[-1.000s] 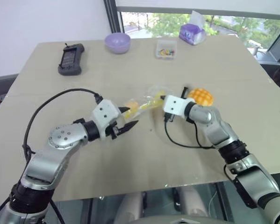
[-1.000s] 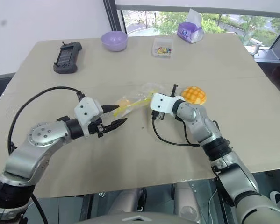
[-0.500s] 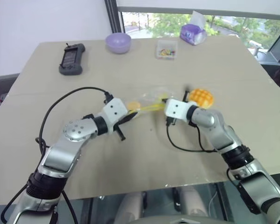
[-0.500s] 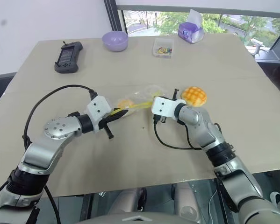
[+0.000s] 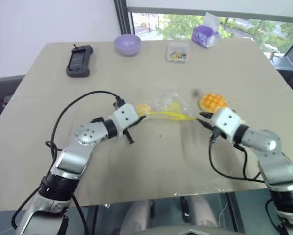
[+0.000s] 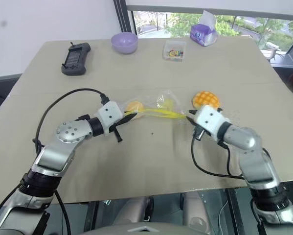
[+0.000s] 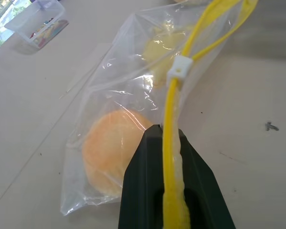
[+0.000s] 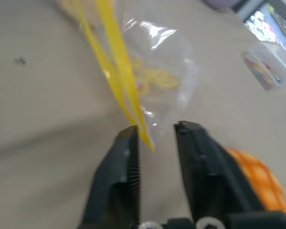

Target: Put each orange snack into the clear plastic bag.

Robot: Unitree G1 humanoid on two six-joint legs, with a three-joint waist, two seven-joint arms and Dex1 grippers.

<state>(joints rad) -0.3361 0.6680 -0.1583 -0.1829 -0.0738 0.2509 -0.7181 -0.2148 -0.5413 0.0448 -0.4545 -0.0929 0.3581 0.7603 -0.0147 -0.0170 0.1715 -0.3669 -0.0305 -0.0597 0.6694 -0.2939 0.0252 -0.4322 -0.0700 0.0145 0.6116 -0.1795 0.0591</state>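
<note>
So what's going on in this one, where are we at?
The robot is bagging orange snacks on a table. The left gripper is shut on the yellow strip at the mouth of the clear plastic bag, which already holds the small orange ball. The right gripper sits at the strip's other end with its fingers slightly apart, the strip's tip between them, no firm pinch visible. The grid-topped bun lies on the table beside the right gripper, not yet bagged.

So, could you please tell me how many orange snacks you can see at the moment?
2. The plain orange ball lies inside the clear plastic bag; the grid-topped bun sits on the table, outside the bag.
</note>
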